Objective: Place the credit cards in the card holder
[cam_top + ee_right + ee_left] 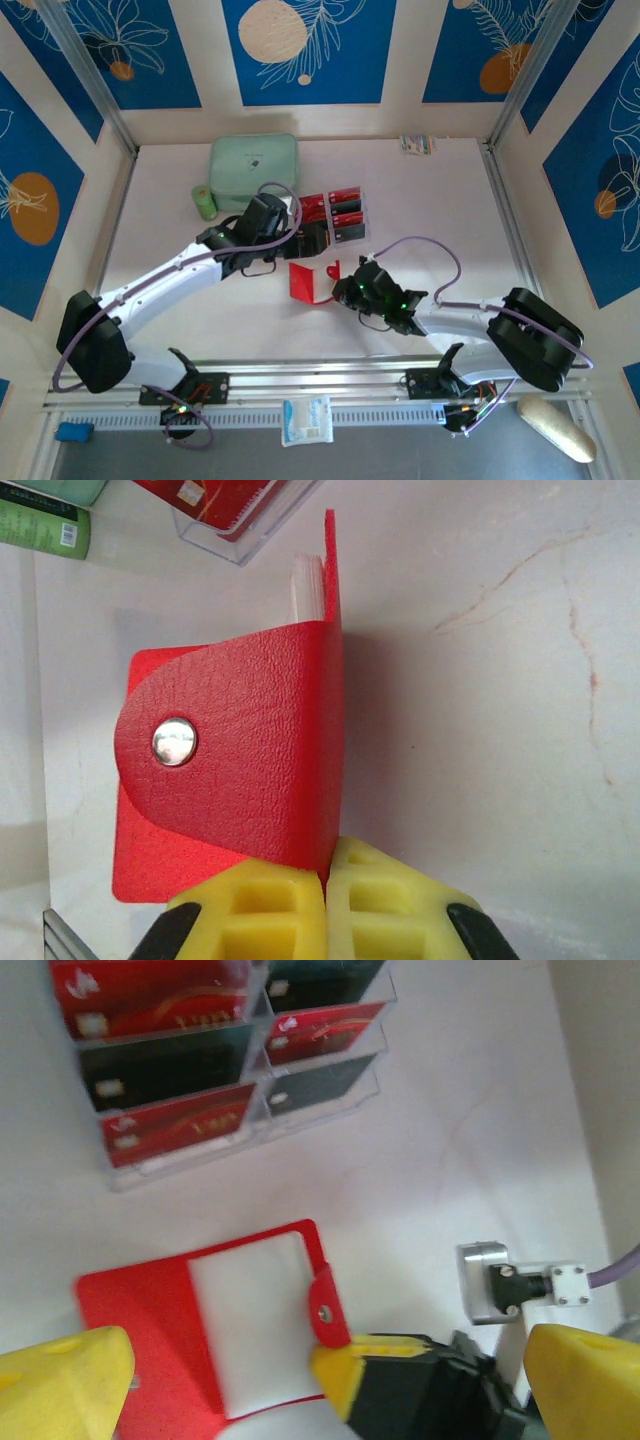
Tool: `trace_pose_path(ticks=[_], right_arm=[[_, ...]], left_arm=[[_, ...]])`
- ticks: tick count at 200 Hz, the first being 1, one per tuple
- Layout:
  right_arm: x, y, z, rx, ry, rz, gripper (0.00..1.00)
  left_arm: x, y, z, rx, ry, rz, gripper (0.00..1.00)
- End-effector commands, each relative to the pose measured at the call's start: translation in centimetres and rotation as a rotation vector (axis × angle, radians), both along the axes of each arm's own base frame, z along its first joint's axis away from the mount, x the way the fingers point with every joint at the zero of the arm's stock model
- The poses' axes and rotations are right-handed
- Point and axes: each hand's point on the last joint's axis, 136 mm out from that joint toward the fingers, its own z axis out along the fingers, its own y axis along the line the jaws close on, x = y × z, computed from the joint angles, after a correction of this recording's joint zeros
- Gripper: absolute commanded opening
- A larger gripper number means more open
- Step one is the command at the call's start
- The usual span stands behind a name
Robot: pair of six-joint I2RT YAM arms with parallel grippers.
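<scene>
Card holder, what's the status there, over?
Left gripper open, empty. Right gripper shut on edge of card holder, holding it open. Credit cards sit in clear rack. Nothing between.

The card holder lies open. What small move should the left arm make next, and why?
Probably the open left pincer should go down to the card holder and grip its left side. The right pincer, shut on the card holder, holds it open, and the cards sit in the rack.
</scene>
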Motion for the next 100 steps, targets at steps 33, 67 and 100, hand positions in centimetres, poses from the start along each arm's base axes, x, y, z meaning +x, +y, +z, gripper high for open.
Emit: trace_pose_path(ticks=[33,67,100], right_arm=[[1.0,2.3,-0.3,0.034,-0.024,-0.004,0.00],[0.9,3.4,-1.2,0.053,0.000,0.004,0.00],[0.6,3.5,-2.0,0.050,0.022,-0.004,0.00]], left_arm=[[-1.4,-2.4,-5.2,-0.273,0.198,0.063,1.00],[-1.8,-0.9,-7.8,-0.217,0.190,0.094,1.00],[-1.9,1.0,-9.6,-0.147,0.170,0.125,1.00]])
